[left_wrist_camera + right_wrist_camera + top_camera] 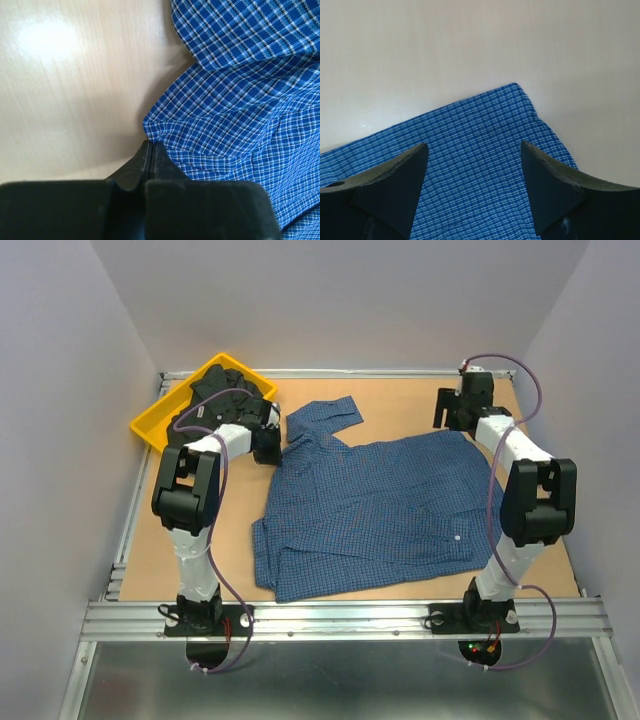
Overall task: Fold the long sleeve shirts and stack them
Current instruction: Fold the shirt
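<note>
The blue checked long sleeve shirt [370, 510] lies spread on the table, one sleeve bent at the back left. The black shirt [228, 390] lies bunched in a yellow bin [150, 422] at the back left. My left gripper [268, 445] is shut, and its tips [151, 145] rest at the blue shirt's left edge [240, 100]; the cloth's edge is pinched between the jaws. My right gripper [452, 412] is open just above the shirt's back right corner [470, 150], and its midpoint [474, 145] lies over the cloth.
The wooden tabletop [410, 395] is bare behind the shirt and on both sides. A metal frame rail [340, 615] runs along the near edge. Grey walls enclose the table on three sides.
</note>
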